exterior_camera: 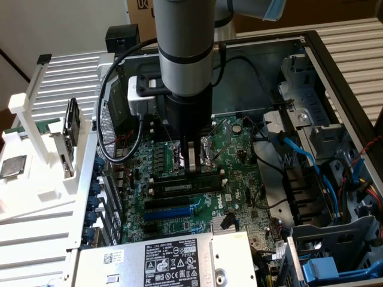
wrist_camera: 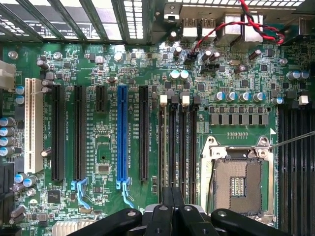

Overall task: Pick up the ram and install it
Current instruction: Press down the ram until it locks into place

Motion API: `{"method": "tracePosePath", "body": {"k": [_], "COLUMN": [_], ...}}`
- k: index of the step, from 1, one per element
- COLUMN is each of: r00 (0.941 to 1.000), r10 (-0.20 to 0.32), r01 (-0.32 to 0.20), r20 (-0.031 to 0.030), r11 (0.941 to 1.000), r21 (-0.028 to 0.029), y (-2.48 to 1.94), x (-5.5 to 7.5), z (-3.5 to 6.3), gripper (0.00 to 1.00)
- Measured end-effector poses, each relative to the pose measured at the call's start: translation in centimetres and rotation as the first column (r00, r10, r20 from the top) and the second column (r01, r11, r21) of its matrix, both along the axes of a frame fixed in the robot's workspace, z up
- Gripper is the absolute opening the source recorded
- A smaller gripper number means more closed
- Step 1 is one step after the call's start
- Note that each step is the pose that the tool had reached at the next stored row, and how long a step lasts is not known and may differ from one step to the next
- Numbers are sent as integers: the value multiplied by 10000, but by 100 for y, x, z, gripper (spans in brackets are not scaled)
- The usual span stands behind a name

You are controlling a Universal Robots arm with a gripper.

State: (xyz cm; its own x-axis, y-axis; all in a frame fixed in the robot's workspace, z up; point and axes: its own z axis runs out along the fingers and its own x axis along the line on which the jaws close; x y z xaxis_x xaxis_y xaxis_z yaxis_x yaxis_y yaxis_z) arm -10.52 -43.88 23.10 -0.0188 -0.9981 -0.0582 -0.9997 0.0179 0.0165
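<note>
Exterior view: the gripper [exterior_camera: 191,166], jaws together, rests on the top edge of the ram [exterior_camera: 179,188], which stands upright on the board [exterior_camera: 239,149]. Wrist view: the closed fingers [wrist_camera: 166,216] hang over the slots [wrist_camera: 173,147]. I judge this is the seating step; it calls for straight, even pressure.

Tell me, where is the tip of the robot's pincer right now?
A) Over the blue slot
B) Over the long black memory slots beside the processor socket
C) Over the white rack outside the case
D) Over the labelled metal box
B: the pincer stands shut, right over the black memory slots, next to the open processor socket.
</note>
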Motion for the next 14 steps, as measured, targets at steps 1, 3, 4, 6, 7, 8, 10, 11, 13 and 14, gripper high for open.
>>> {"method": "tracePosePath", "body": {"k": [1, 3, 4, 6, 7, 8, 10, 11, 13, 14], "r00": [10000, 10000, 10000, 10000, 10000, 10000, 10000, 10000, 10000, 10000], "r10": [-1, -1, -1, -2, -1, 0, -1, 0, -1, -1], "r01": [1, 1, 1, 2, 1, 0, 1, 0, 1, 1], "r20": [0, -1, -1, -1, -2, -2, -1, -2, -2, -2], "r11": [10000, 10000, 10000, 10000, 10000, 10000, 10000, 10000, 10000, 10000], "r21": [4, 10, 14, 20, 22, 24, 34, 40, 50, 53], "y": [-2, -7, -9, -12, -12, -13, -13, -16, -18, -18], "x": [-2, -5, -6, -6, -6, -6, -6, -6, -6, -6], "z": [0, 1, 0, 1, 1, 1, 1, 1, 1, 1], "gripper": [11, 11, 11, 11, 11, 11, 11, 11, 11, 11]}}
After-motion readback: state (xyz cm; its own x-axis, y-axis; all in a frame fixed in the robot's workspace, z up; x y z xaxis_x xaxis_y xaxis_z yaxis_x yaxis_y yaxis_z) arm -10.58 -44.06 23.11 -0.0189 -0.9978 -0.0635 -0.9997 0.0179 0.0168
